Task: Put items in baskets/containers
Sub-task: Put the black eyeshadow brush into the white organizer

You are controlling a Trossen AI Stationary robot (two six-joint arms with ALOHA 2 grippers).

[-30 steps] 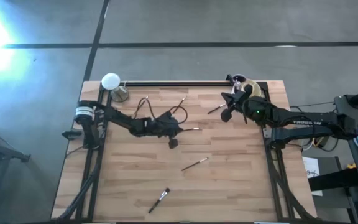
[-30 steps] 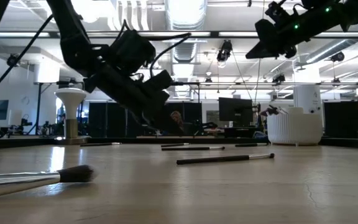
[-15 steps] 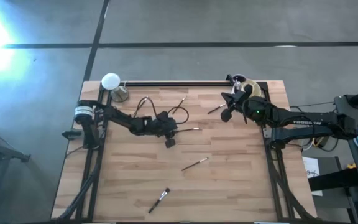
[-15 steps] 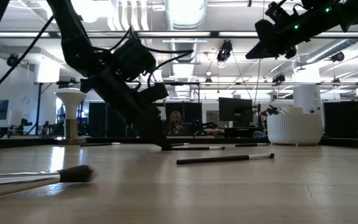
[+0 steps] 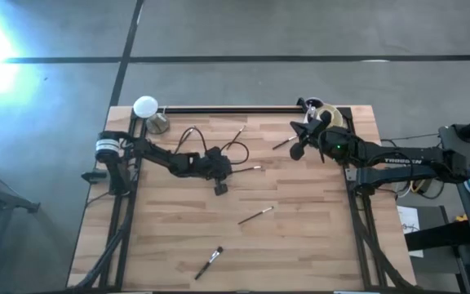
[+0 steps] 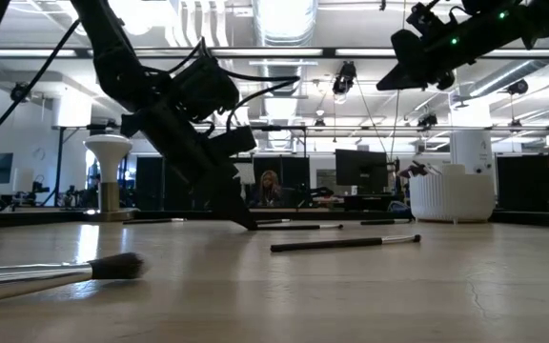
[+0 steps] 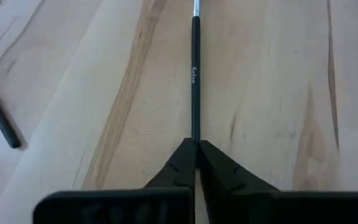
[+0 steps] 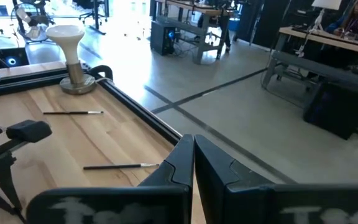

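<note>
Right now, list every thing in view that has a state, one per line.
Left gripper: down at the table, fingers closed on a dark brush.
Dark brush: flat on the table, its end pinched between the fingers.
Right gripper: raised beside the cup, shut, nothing in it.
Cup: upright at the table's far right corner.
Fluffy brush: lying loose near the front edge.

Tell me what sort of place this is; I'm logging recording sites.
Probably an open lab or workshop: a monitor and desks stand behind the wooden table, under ceiling strip lights, on a bare concrete floor.
</note>
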